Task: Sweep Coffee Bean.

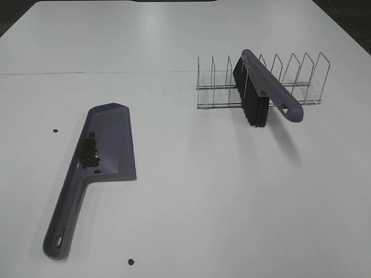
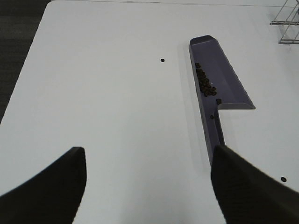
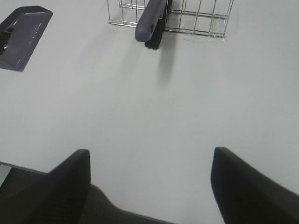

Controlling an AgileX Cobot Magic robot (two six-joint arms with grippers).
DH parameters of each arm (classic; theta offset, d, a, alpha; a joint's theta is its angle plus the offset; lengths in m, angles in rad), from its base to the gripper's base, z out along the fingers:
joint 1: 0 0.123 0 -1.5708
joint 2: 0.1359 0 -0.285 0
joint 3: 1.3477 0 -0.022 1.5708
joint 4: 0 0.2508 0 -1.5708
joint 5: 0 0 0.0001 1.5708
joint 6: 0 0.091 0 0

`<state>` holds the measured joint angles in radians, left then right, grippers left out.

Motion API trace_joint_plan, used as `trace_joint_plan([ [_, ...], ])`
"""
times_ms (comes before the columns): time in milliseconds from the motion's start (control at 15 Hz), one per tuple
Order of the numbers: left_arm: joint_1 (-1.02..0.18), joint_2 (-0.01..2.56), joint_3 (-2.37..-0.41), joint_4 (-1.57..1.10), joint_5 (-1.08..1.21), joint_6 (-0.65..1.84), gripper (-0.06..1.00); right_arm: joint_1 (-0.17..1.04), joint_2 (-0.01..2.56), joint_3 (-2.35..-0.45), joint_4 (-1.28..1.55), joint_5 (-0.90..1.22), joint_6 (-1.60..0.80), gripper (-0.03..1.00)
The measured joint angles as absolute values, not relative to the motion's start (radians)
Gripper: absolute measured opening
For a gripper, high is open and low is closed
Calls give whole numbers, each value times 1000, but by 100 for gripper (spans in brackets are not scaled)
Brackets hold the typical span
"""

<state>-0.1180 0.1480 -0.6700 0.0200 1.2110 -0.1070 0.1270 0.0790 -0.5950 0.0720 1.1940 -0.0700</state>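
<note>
The purple dustpan [image 1: 113, 136] lies flat on the white table at the left, handle toward the front edge. A cluster of coffee beans [image 1: 90, 152] rests inside it along its left wall. In the left wrist view the dustpan [image 2: 224, 77] and its coffee beans [image 2: 204, 83] lie ahead of my left gripper [image 2: 149, 186], which is open and holds nothing. The purple brush [image 1: 269, 87] with black bristles leans in the wire rack [image 1: 304, 75]. My right gripper [image 3: 149, 186] is open and empty, well short of the brush [image 3: 152, 21]. Neither gripper shows in the exterior high view.
Two small dark dots sit on the table, one left of the pan [image 1: 55, 130] and one near the front edge [image 1: 131, 262]. The rack [image 3: 201, 18] stands at the back right. The table edge [image 3: 28, 170] is close under my right gripper.
</note>
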Motion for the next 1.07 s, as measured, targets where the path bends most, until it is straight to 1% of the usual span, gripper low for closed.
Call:
trace_joint_plan([
  [133, -118, 82, -619, 19, 1210, -104, 68, 127, -1, -545, 70, 1196, -69, 63],
  [267, -118, 7, -569, 16, 1207, -104, 68, 127, -5, -498, 68, 1203, -59, 63],
  [467, -118, -3, -559, 15, 1169, -87, 68, 127, -5, -458, 49, 1122, -17, 63],
  [667, -118, -6, -530, 8, 1105, -66, 68, 127, -5, -458, 49, 1115, -16, 63],
  [1067, -118, -7, -519, 7, 1084, -46, 68, 127, -5, -458, 14, 1115, 27, 63],
])
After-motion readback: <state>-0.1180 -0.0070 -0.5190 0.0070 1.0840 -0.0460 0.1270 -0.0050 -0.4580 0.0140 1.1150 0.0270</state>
